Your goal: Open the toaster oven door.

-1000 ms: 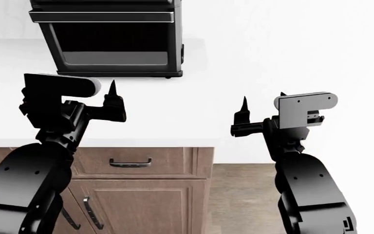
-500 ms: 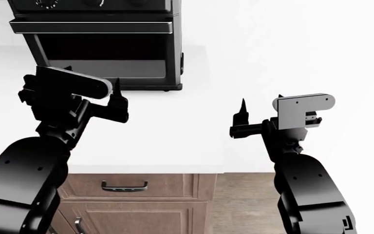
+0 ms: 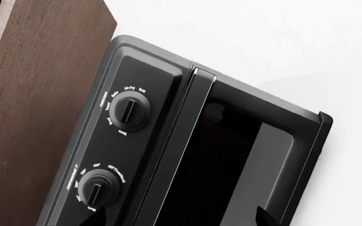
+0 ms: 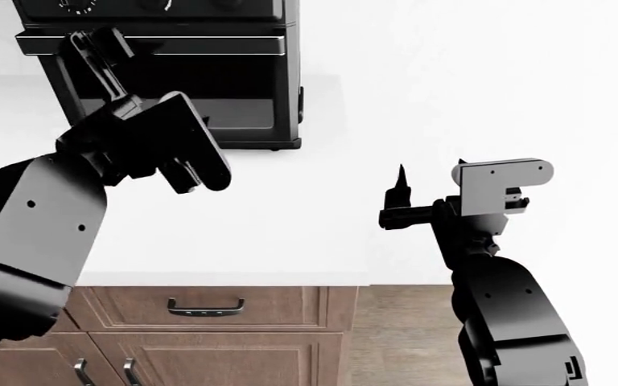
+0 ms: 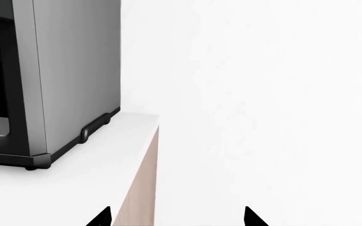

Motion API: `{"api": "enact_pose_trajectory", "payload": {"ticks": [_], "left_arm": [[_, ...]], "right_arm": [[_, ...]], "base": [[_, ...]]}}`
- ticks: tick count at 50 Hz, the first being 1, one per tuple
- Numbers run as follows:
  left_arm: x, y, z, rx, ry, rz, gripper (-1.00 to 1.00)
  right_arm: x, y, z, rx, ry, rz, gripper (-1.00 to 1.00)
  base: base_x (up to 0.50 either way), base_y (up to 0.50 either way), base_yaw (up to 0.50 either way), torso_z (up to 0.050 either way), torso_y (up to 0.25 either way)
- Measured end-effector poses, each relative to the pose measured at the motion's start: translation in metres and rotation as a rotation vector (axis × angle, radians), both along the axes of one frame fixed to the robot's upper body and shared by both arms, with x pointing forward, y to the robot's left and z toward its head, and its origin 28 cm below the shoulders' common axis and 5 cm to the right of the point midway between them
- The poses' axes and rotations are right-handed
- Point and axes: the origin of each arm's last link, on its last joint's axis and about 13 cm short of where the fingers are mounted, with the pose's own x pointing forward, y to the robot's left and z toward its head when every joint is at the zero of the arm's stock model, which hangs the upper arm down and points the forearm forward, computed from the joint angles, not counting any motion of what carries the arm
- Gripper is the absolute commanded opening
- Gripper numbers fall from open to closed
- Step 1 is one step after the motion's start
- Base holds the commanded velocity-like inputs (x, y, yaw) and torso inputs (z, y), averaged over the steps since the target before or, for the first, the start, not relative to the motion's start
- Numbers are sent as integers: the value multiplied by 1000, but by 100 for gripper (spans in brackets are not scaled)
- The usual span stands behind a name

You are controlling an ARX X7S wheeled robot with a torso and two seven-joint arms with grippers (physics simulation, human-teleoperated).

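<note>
The black toaster oven point(image 4: 180, 72) stands at the back left of the white counter. Its dark glass door point(image 4: 180, 88) looks shut, with the long bar handle point(image 4: 212, 44) along its top edge under the dial knobs. My left gripper point(image 4: 96, 44) is raised in front of the handle's left end, open and holding nothing. The left wrist view shows the knobs point(image 3: 129, 110), the handle point(image 3: 175, 141) and the door glass point(image 3: 218, 179) close ahead, between my left gripper's point(image 3: 181, 221) spread tips. My right gripper point(image 4: 433, 173) hovers open and empty past the counter's right edge.
The white counter point(image 4: 287, 217) ends at the right, with wooden floor point(image 4: 395, 338) below. Brown drawers and cabinet doors with black handles point(image 4: 207, 305) sit under it. A brown wooden cabinet is above the oven. The right wrist view shows the oven's side point(image 5: 74, 70).
My left arm has lifted and reached forward from above the counter to the oven's handle. The right arm has stayed still. The head view shifted between the two earlier frames.
</note>
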Motion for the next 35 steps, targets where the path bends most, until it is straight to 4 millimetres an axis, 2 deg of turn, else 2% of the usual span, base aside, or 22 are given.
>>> {"api": "enact_pose_trajectory", "payload": {"ticks": [16, 35], "left_arm": [[35, 7, 29, 257, 21, 47, 100], [69, 5, 38, 386, 40, 82, 100]], "right_arm": [[2, -1, -3, 13, 5, 3, 100], [3, -2, -4, 19, 9, -2, 100]], "base": [[0, 0, 0, 0, 0], [0, 0, 0, 0, 0]]}}
